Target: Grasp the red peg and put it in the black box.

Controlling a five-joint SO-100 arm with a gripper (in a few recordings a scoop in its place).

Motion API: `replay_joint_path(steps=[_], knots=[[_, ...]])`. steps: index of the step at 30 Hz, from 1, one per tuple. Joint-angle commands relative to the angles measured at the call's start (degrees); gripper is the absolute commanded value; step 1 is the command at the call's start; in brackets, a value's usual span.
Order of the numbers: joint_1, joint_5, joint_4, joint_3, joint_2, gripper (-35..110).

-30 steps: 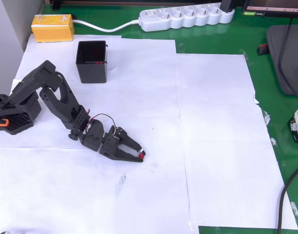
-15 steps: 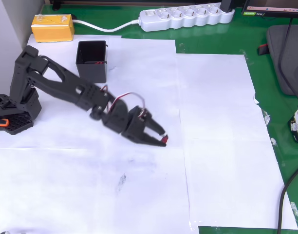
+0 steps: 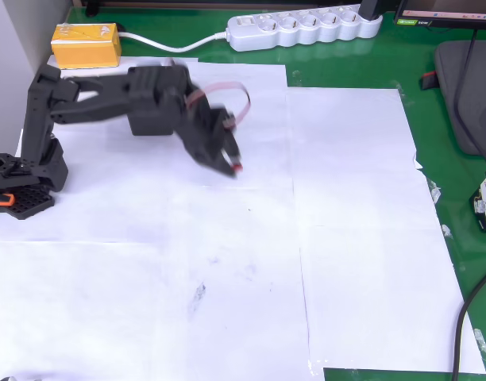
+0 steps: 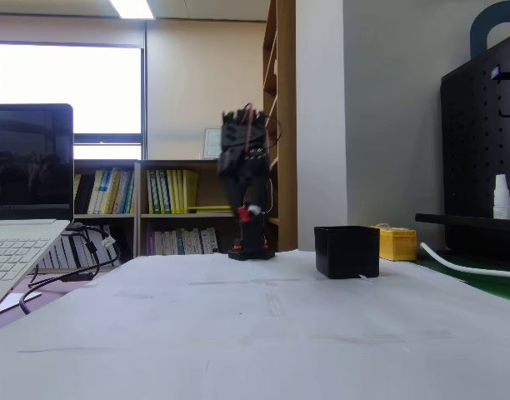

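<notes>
Pinching the red peg [image 3: 237, 167] at its fingertips, the pincer [image 3: 231, 166] hangs raised over the surface [image 3: 346, 238] just beside the black box [image 4: 347, 251]; tiny, light and rounded, it likely slips unless squeezed across its middle.

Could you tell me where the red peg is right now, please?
The peg is held in the tool, raised above the white paper in the overhead view, just right of the box; the fixed view shows it well off the table.
</notes>
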Motion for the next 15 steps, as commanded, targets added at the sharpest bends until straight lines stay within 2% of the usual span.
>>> replay_joint_path(steps=[1, 3, 8, 15], knots=[[-4.92, 2.64, 12.04, 9.67, -7.03, 0], [-8.70, 5.54, 15.29, 9.67, -7.73, 0], [-18.11, 14.33, 15.29, 4.66, -10.63, 0], [-28.92, 20.92, 15.29, -0.53, -12.22, 0]])
